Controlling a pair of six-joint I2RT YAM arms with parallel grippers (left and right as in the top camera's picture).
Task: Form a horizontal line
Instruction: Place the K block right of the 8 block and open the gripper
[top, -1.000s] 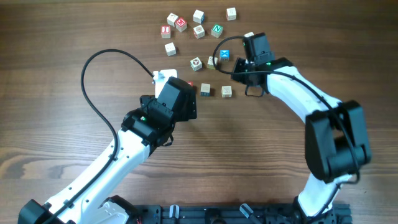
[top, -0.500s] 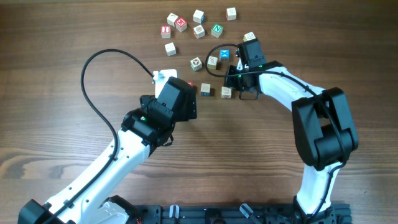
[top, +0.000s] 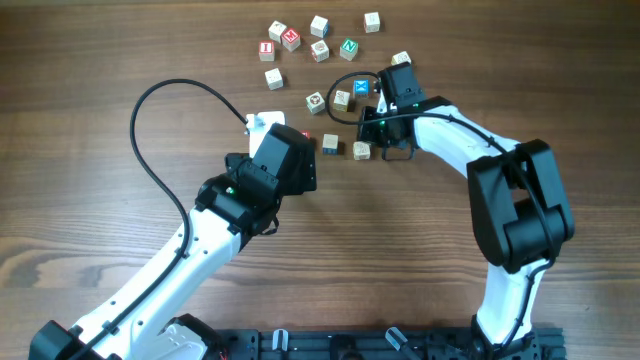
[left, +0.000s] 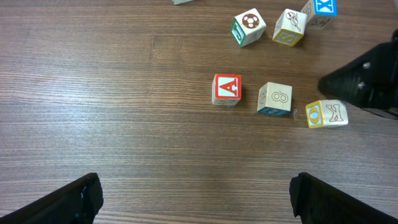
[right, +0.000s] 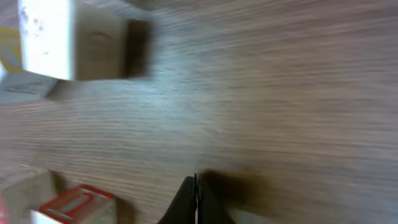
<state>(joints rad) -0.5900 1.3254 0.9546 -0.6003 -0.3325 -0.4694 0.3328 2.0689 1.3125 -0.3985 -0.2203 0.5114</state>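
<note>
The horizontal line is a short row of three cubes: a red "A" cube (left: 227, 89), a pale cube (left: 275, 99) and a yellow-sided cube (left: 326, 114) that sits slightly lower and tilted. From overhead, the pale cube (top: 330, 144) and the yellow-sided cube (top: 361, 150) show, while the red cube (top: 306, 135) is partly under my left gripper (top: 296, 150). That left gripper (left: 198, 199) hangs open short of the row, holding nothing. My right gripper (top: 372, 138) is shut and empty, its tip right beside the yellow-sided cube; in its own blurred view the right gripper (right: 194, 199) is low over the wood.
Loose letter cubes lie behind the row: a ball-picture cube (top: 315, 100), a pale one (top: 342, 98), a blue one (top: 361, 87), and several more at the back (top: 290, 38). A black cable (top: 150, 150) loops left of the left arm.
The right gripper has moved left and down to the row's right end, and the yellow-sided cube has shifted slightly left. The left arm has not moved.
</note>
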